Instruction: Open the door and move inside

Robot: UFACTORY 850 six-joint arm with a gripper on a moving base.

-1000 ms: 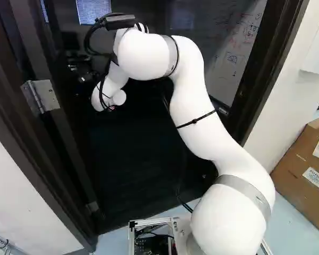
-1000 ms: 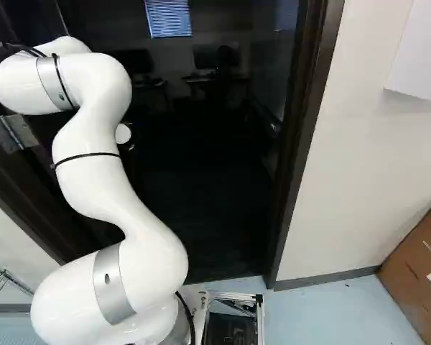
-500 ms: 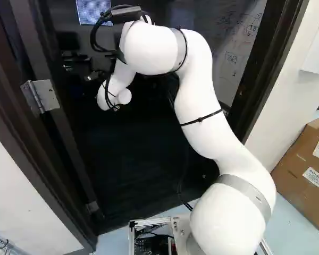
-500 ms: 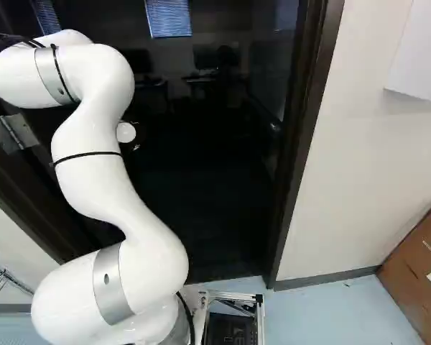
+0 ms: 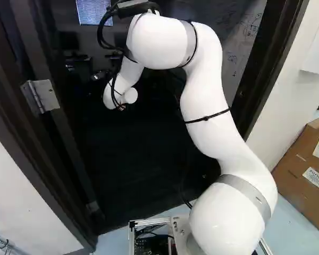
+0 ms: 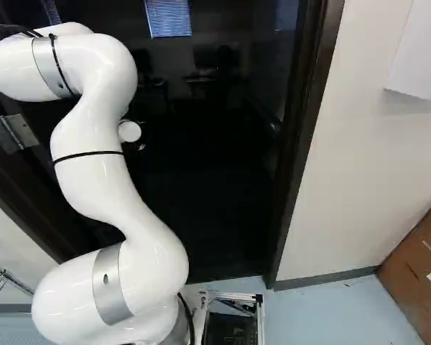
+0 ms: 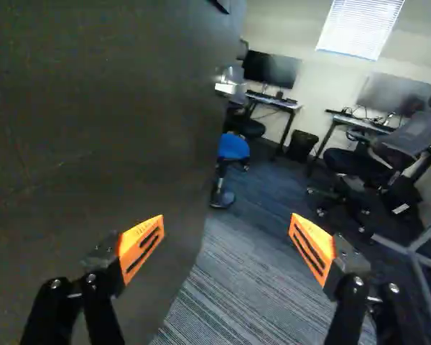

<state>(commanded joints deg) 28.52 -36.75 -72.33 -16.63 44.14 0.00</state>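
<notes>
nearest me, my white arm (image 5: 204, 106) curves up into the doorway in both base views. only the wrist view shows me the orange-padded fingers (image 7: 141, 244), spread wide, nothing between them; i can't tell whether one brushes the door (image 7: 100, 122). the door stands open, its broad dark face beside them. past it, that view alone gives me a blue seat (image 7: 233, 146), then desks (image 7: 273, 100) by the far wall
</notes>
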